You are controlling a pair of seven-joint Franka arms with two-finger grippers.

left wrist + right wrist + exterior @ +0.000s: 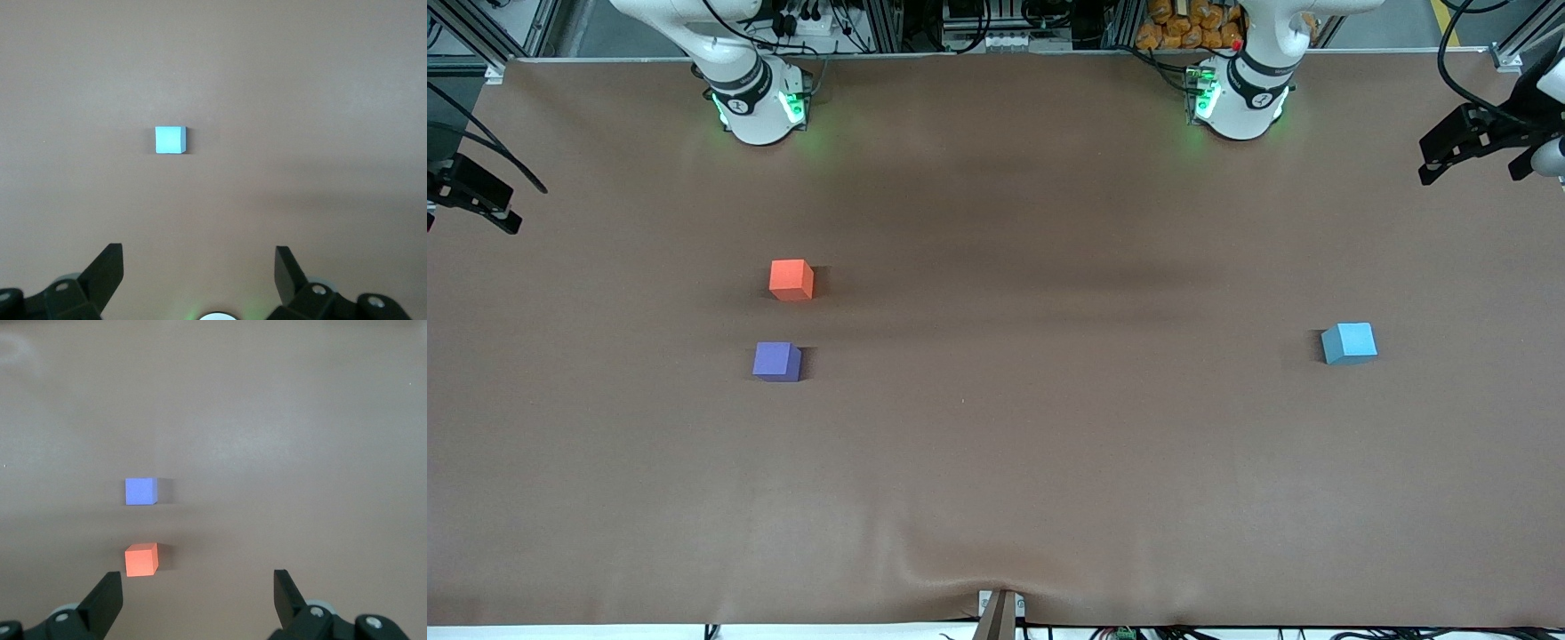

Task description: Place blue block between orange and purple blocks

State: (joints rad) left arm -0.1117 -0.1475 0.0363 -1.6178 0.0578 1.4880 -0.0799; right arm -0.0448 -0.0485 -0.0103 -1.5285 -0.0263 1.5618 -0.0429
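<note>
Both grippers hang wide open and empty: left gripper (199, 267) over the blue block (1349, 343) near the bench's left-arm edge; right gripper (198, 587), its view alone showing orange block (141, 559) and purple block (141, 491).

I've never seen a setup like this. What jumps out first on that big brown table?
Three small coloured cubes on the brown table. The orange block and purple block sit close together toward the right arm's end, purple nearer the front camera. The blue block lies alone toward the left arm's end. Both arms wait, the left gripper and right gripper open.
</note>
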